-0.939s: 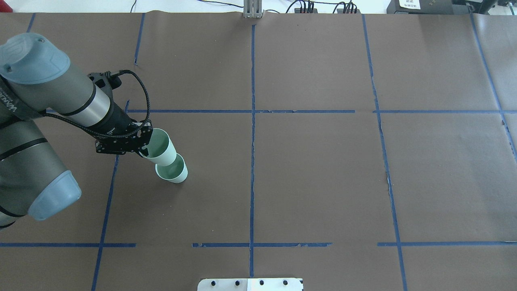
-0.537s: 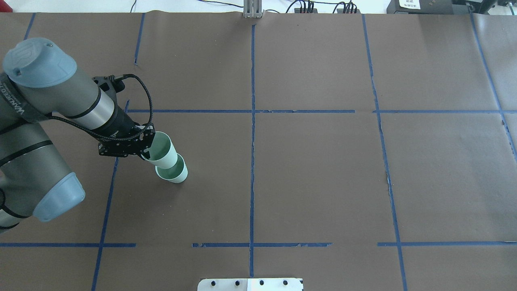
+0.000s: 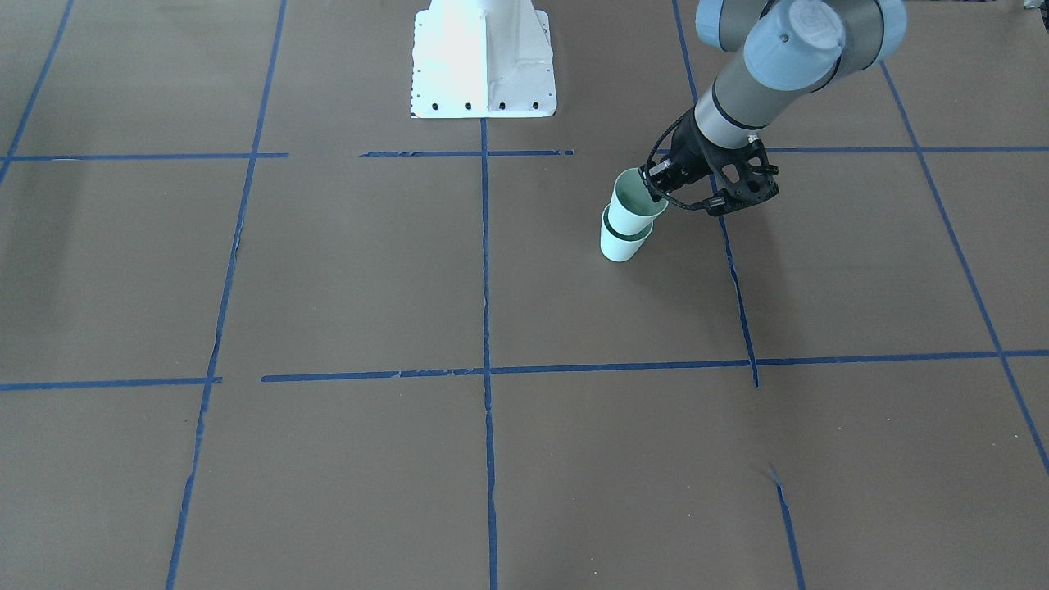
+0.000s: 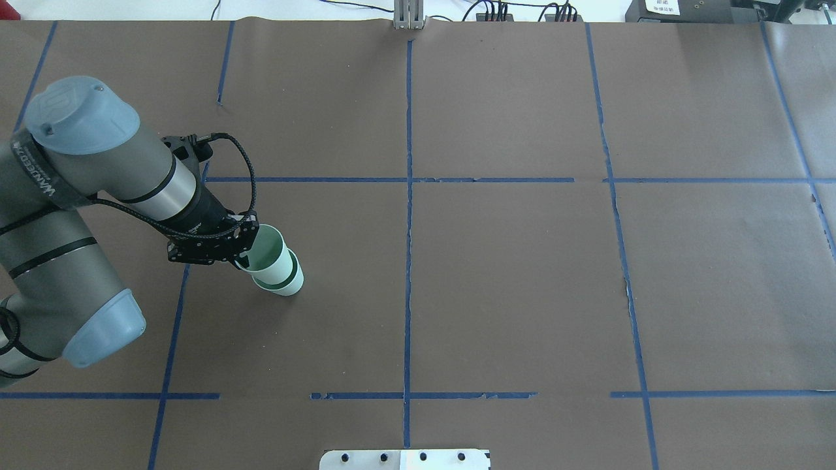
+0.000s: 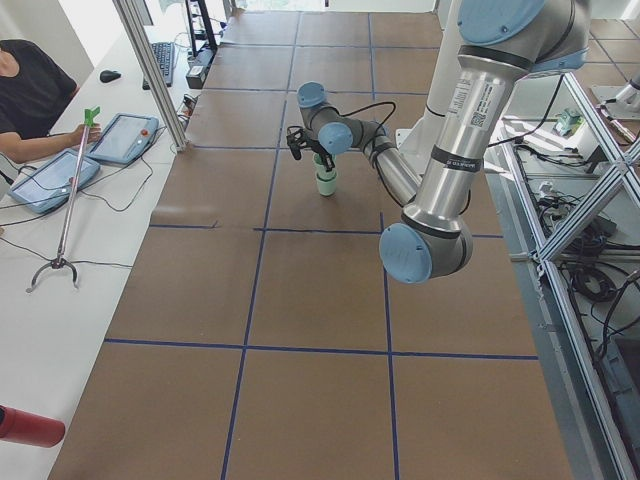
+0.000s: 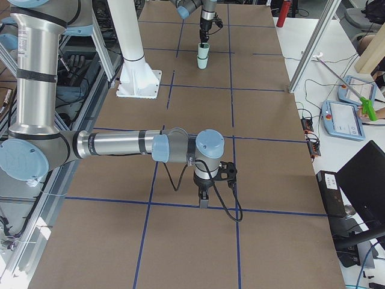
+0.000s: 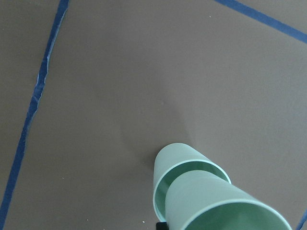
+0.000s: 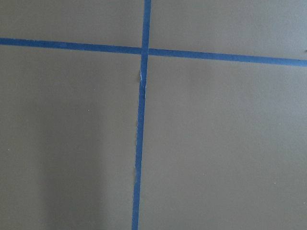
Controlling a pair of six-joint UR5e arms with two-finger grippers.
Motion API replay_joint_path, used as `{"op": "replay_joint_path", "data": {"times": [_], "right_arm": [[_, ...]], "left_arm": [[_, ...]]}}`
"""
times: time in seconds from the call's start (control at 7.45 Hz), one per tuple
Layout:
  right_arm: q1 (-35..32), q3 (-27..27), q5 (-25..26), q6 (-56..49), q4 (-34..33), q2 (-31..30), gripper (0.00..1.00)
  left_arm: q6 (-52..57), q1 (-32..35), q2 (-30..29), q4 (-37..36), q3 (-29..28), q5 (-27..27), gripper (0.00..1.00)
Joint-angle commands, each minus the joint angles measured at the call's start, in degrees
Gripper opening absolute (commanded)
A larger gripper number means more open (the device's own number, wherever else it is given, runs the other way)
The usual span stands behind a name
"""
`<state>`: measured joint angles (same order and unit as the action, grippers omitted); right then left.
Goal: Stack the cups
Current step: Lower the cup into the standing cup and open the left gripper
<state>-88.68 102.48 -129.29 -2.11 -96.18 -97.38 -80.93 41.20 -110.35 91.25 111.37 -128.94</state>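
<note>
At nine o'clock overhead, your left gripper (image 4: 239, 259) pinches the smooth mint upper cup (image 4: 268, 250), part-nested in the matching lower cup (image 4: 291, 282); right gripper (image 6: 204, 203): can't tell.

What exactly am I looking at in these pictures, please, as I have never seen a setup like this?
The machine is a robot with a left arm and a right arm at a brown paper-covered table marked with blue tape. One picture looks down from behind the robot, one faces it from across the table, two look along the table from its ends, and two come from wrist cameras. The left gripper pinches the rim of the upper cup, pale green, partly nested in the lower cup, which stands on the table. The right gripper points down near a tape crossing; whether it is open is unclear.
</note>
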Motion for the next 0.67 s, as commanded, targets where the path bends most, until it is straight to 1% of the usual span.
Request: {"op": "replay_joint_path", "data": {"times": [0.0,0.27,0.4,0.54], "right_arm": [[0.0,0.0,0.0,0.0,0.0,0.0,1.00],[0.0,0.0,0.0,0.0,0.0,0.0,1.00],[0.0,0.1,0.0,0.0,0.0,0.0,1.00],[0.0,0.1,0.0,0.0,-0.1,0.0,1.00]], "left_arm": [[0.0,-0.1,0.0,0.5,0.2,0.1,1.00],[0.3,0.5,0.5,0.5,0.7,0.1,1.00],[1.6,2.5,0.7,0.3,2.6,0.1,1.00],[4.0,6.7,1.0,0.0,3.1,0.1,1.00]]}}
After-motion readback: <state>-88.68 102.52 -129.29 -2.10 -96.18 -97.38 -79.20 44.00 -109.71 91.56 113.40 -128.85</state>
